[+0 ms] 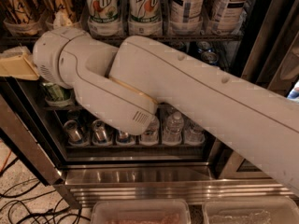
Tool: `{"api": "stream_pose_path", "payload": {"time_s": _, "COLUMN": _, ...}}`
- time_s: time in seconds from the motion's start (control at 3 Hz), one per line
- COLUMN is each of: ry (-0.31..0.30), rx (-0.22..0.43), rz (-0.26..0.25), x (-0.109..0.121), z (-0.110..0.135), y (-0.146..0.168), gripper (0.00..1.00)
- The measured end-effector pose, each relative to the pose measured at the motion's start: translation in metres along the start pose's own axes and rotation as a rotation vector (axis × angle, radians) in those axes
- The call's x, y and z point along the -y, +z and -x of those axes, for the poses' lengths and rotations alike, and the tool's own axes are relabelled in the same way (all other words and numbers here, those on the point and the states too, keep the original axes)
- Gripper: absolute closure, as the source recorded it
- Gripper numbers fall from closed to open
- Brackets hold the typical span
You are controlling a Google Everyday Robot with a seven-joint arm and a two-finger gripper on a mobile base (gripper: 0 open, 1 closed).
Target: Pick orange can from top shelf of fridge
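Note:
Two orange cans, tall, slim and copper-coloured with dark script, stand at the left end of the top shelf (140, 37) of the fridge (154, 174): one (16, 6) at the far left and one (58, 1) beside it. My white arm crosses the picture from the right. Its round wrist (56, 57) sits just below the orange cans. My gripper (17, 63) shows as a tan wedge at the left edge, below the shelf's left end, and a pale fingertip above the wrist, in front of the second orange can. It holds nothing that I can see.
White-and-green 7up cans (100, 8) and tall tea cans (187, 6) fill the rest of the top shelf. Short cans (74, 132) and water bottles (175, 127) stand on the lower rack. Two clear trays (140, 211) lie in front, and cables (28, 204) cross the floor at the left.

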State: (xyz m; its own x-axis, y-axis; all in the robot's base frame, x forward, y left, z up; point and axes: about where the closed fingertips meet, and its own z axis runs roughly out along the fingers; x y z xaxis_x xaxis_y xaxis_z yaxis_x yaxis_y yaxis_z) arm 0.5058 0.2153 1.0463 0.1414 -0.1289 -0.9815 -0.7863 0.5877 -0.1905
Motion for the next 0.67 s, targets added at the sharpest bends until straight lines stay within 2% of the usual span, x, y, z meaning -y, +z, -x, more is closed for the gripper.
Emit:
{"api": "stream_pose_path", "payload": {"time_s": 0.33, "ry": 0.000, "rx": 0.000, "rz": 0.000, "x": 0.0000, "z": 0.0000, "y": 0.0000, "gripper": 0.37}}
{"api": "stream_pose_path", "payload": {"time_s": 0.67, "ry": 0.000, "rx": 0.000, "rz": 0.000, "x": 0.0000, "z": 0.0000, "y": 0.0000, "gripper": 0.25}}
